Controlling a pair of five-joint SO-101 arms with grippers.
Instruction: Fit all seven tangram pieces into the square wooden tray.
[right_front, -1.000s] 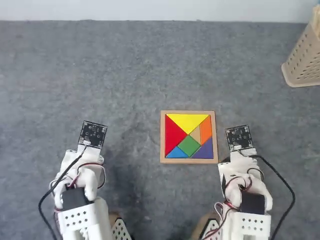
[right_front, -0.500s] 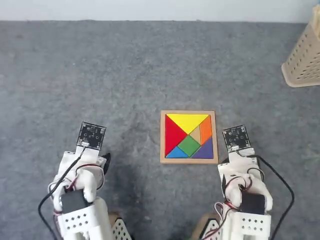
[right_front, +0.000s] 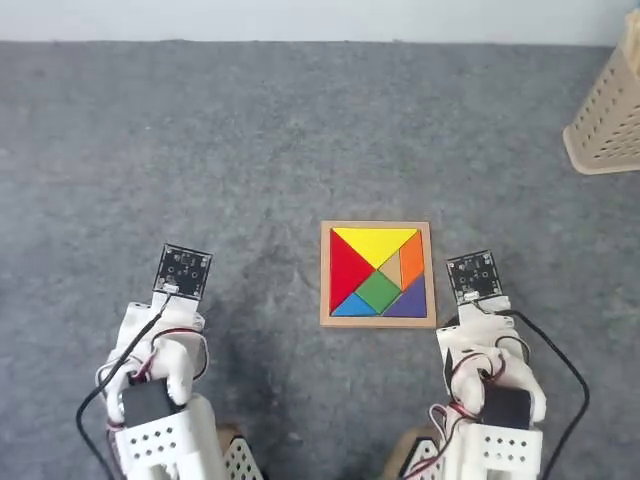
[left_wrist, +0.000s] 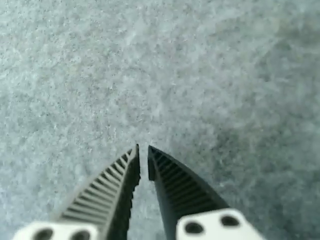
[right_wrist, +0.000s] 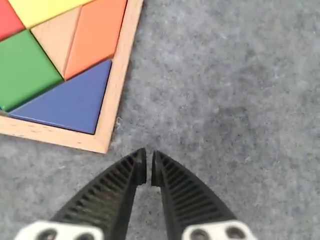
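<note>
- The square wooden tray (right_front: 378, 321) lies flat on the grey-covered tabletop (right_front: 200, 150), somewhat toward the right arm's side of the middle and nearer the front edge than the back.
- All seven pieces appear seated inside it, flush with one another, so the task looks finished.
- Being square, the tray has no long axis; its sides run parallel to the tabletop's edges.
- The yellow triangle (right_front: 375, 243) has its long side along the tray's far rim and its apex pointing to the centre.
- The red triangle (right_front: 347, 270) does likewise from the rim on the left arm's side.
- The orange parallelogram (right_front: 411, 258) runs lengthwise along the opposite rim, far to near.
- The purple triangle (right_front: 408, 301) fills the near corner below it, with the green square (right_front: 379, 290), tan triangle (right_front: 391, 268) and blue triangle (right_front: 350, 306) between.
- Judged by looks, the pieces are thin painted wood: light, stiff, smooth and likely slippery.
- Packed edge to edge, they offer no side to pinch, so the tray's raised rim is probably the best hold.
- The left gripper (left_wrist: 142, 150) has its jaws pressed almost together over bare tabletop, pinching nothing, well apart from the tray.
- The right gripper (right_wrist: 148, 167) is likewise drawn together and empty, just beside the tray's near corner by the purple triangle.
</note>
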